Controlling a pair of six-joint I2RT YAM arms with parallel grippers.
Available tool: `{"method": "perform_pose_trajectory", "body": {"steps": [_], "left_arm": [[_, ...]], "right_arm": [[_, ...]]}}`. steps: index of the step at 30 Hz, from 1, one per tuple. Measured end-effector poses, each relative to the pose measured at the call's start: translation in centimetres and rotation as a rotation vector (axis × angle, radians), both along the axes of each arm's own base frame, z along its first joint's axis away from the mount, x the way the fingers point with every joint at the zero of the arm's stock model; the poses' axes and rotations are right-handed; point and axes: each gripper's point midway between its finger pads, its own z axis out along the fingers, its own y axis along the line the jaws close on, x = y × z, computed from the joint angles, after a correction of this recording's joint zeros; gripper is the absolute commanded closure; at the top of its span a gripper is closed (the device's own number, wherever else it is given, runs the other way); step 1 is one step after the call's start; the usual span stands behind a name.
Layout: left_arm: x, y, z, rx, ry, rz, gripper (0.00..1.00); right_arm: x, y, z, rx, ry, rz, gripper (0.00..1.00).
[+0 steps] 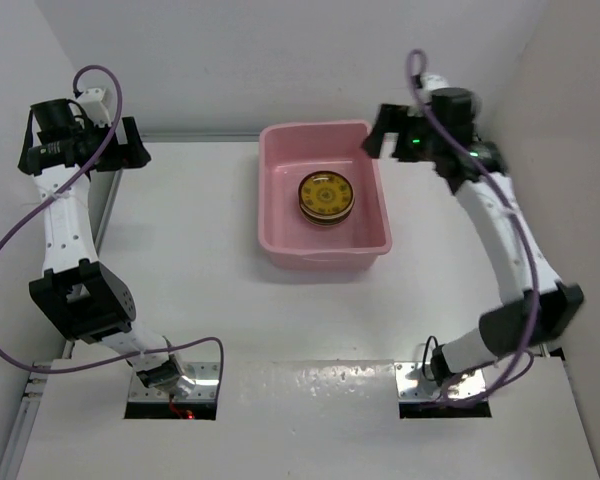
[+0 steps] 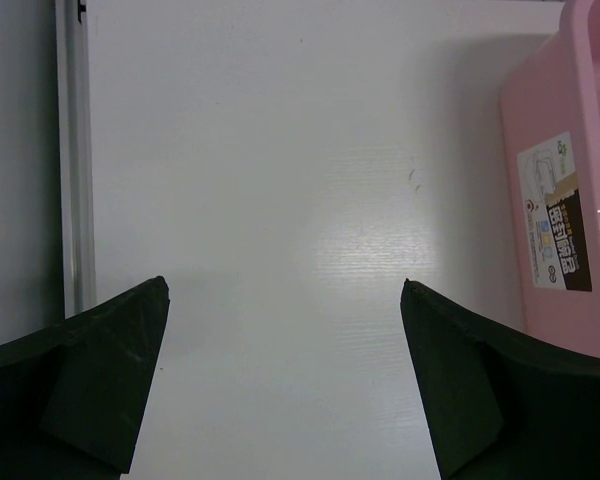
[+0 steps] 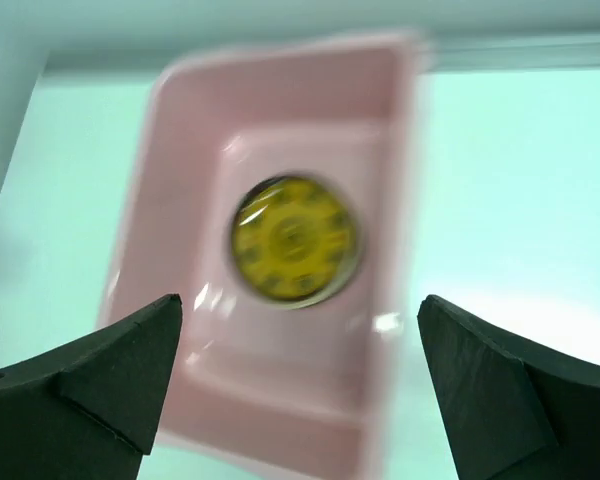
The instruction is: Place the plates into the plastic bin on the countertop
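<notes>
The pink plastic bin (image 1: 276, 202) stands on the white countertop (image 1: 190, 250) at the middle back. In it lies a stack of plates topped by an amber-yellow patterned plate (image 1: 326, 195); the plates under it are mostly hidden. My right gripper (image 1: 380, 130) is open and empty, raised at the bin's right rear corner; its wrist view shows the bin (image 3: 195, 160) and the yellow plate (image 3: 293, 238), blurred. My left gripper (image 1: 130, 150) is open and empty, high at the far left, over bare countertop (image 2: 280, 200); the bin's labelled wall (image 2: 550, 180) is at its right.
White walls close the table at the back and both sides. A metal strip (image 2: 72, 150) runs along the left wall. The arm bases (image 1: 170, 380) sit at the near edge.
</notes>
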Motion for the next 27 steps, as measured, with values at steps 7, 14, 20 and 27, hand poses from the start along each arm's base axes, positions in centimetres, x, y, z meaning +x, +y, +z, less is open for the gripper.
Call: {"method": "perform_pose_trajectory", "body": {"steps": [7, 14, 20, 27], "left_arm": [[-1.0, -0.6, 0.4, 0.032, -0.003, -0.022, 0.00], [-1.8, -2.3, -0.2, 0.040, 0.008, -0.062, 0.00], [-2.5, -4.1, -2.4, 0.036, 0.060, -0.108, 0.00], [-3.2, -4.7, -3.0, 0.044, 0.072, -0.124, 0.00]], "right_arm": [[-8.0, -18.6, -0.2, -0.058, 0.063, -0.519, 0.00], [-19.1, -23.3, -12.7, -0.091, 0.420, -0.900, 0.00], [-21.2, -23.3, -12.6, -0.066, 0.371, -0.966, 0.00], [-21.1, -22.7, -12.3, -0.053, 0.359, -0.924, 0.00]]}}
